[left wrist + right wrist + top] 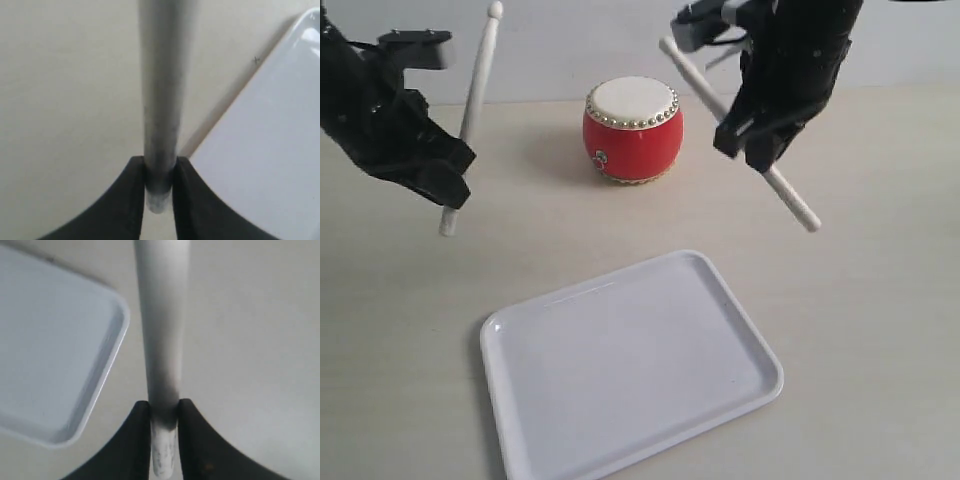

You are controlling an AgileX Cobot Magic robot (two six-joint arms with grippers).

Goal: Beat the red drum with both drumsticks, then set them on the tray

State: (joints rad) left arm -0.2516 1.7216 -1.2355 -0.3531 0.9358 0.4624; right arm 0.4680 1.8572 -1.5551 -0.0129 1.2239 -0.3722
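The red drum [632, 135] stood upright toward the far side of the pale table [880, 320], with its cream skin facing up. The white tray [620, 380] lay flat on the table nearer the camera, well apart from the drum and turned at an angle.

To the left of the drum, we saw the left pincer [160, 172] pinching the left drumstick [478, 90] low on its length, with both black fingers pressed against the wood. That stick stood almost upright. Its small rounded tip was uppermost and leaned slightly toward the drum.

To the right of the drum, the right pincer [165, 412] was clamped on the right drumstick [792, 205] partway along it. This stick slanted, with one end raised just beside the drum's upper right edge and the other pointing down and away to the right. We could not tell whether the raised end touched the drum. A corner of the tray showed in both wrist views, off to one side of each stick.
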